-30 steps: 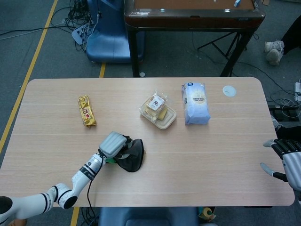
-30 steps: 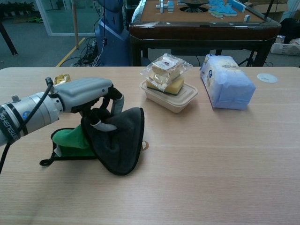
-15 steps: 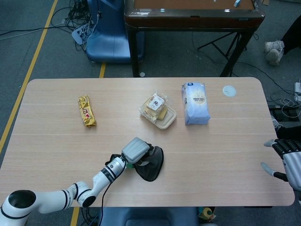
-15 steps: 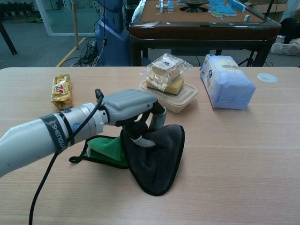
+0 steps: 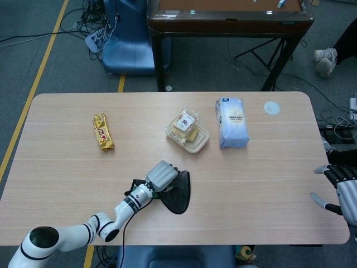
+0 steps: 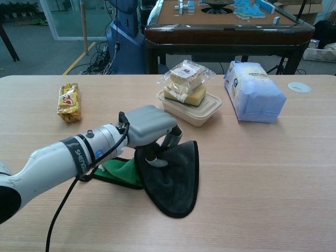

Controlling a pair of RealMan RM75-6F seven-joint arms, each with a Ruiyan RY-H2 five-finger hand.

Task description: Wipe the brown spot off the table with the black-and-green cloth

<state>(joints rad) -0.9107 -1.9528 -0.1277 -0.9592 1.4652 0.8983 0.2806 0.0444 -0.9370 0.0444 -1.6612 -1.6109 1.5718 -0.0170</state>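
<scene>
The black-and-green cloth (image 5: pixel 176 193) (image 6: pixel 172 181) lies on the wooden table (image 5: pixel 67 178) near its front middle, black side up with a green fold (image 6: pixel 122 171) showing at its left. My left hand (image 5: pixel 162 176) (image 6: pixel 150 127) presses down on the cloth's top, fingers curled into the fabric. No brown spot shows in either view; the cloth covers the place where it lay. My right hand (image 5: pixel 338 187) hangs off the table's right edge with fingers apart, holding nothing.
A gold snack bar (image 5: pixel 102 131) (image 6: pixel 69 101) lies at the left. A wrapped sandwich box (image 5: pixel 187 131) (image 6: pixel 188 92) and a light blue packet (image 5: pixel 231 122) (image 6: pixel 253 97) sit mid-table. A small white disc (image 5: pixel 271 108) is at the far right corner.
My left hand slid the cloth rightward across the table over the brown spot, then drew it back slightly left. The right hand stayed still.
</scene>
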